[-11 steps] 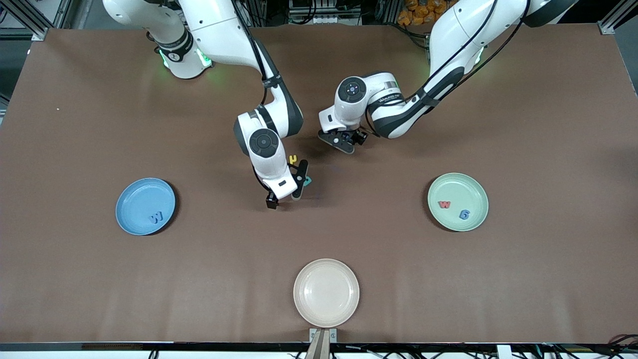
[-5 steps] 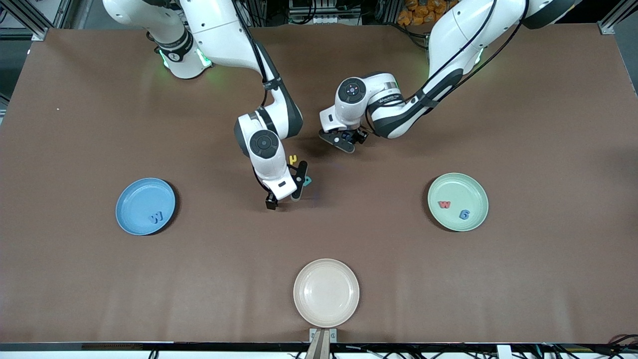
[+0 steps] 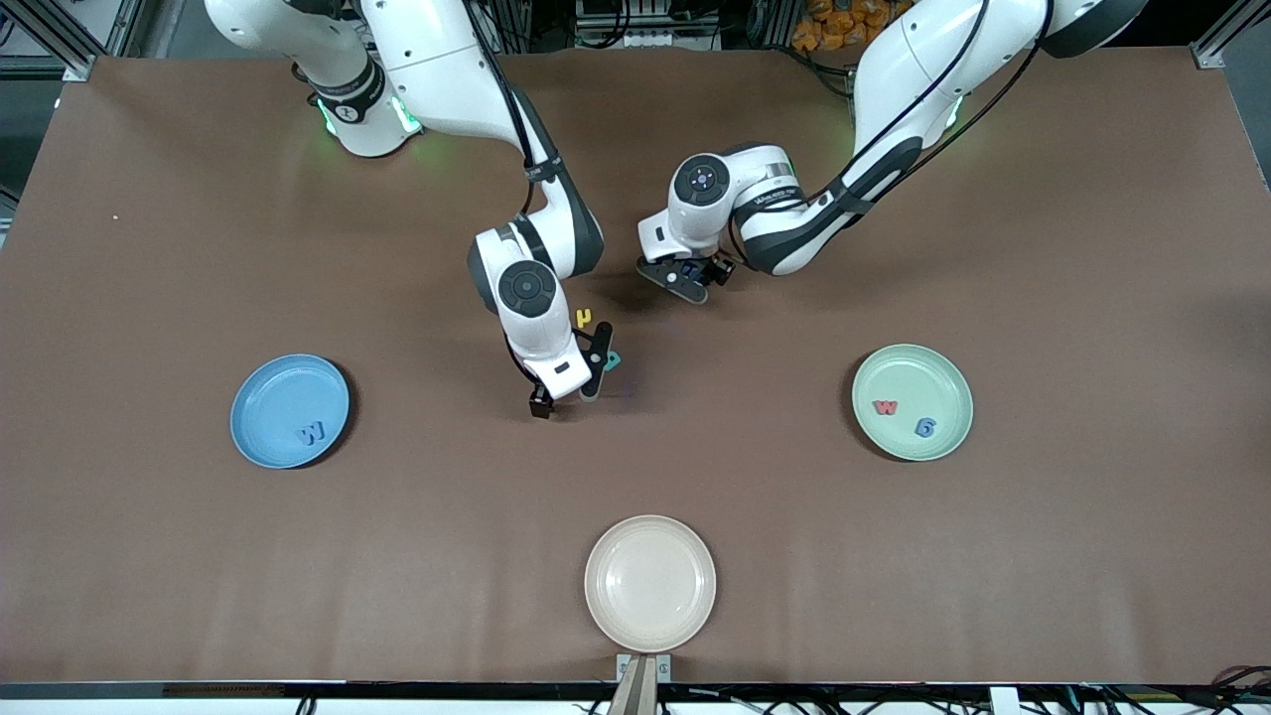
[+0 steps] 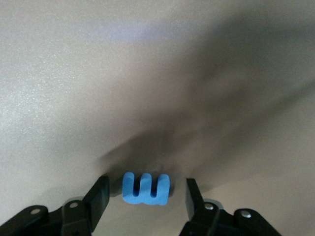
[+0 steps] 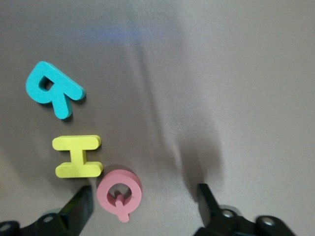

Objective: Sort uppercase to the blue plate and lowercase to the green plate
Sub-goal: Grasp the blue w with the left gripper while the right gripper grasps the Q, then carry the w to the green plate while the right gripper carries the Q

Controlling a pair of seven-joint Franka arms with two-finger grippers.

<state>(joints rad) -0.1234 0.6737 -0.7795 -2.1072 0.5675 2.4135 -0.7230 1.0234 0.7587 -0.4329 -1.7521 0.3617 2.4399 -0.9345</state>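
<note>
Where the tabletop [image 3: 894,596] runs nearest the front camera, a beige plate [image 3: 649,583] sits alone at mid-width. Farther back, blue plate [image 3: 289,410] toward the right arm's end, holding one blue capital W [image 3: 312,433] near its rim. Green plate [image 3: 912,401] toward the left arm's end, level with the blue one, holding red w [image 3: 885,407] and blue g [image 3: 924,428] side by side, apart. Between the two plates and a little farther back, right tool [image 3: 566,395] low over the tabletop, spread wide around red Q [image 5: 119,192]; the Q lies flat, close by one finger [image 5: 81,206], well apart from the other, gripped by neither. Yellow H [image 5: 78,156] just beside the Q, teal R [image 5: 53,95] next along, all three in a loose row. Yellow u [image 3: 584,318] lies just beside the right arm's wrist, farther back than the R. Farthest back, left tool [image 3: 685,281] low over blue m [image 4: 145,188], part-open, a gap showing on each side of the letter.
</note>
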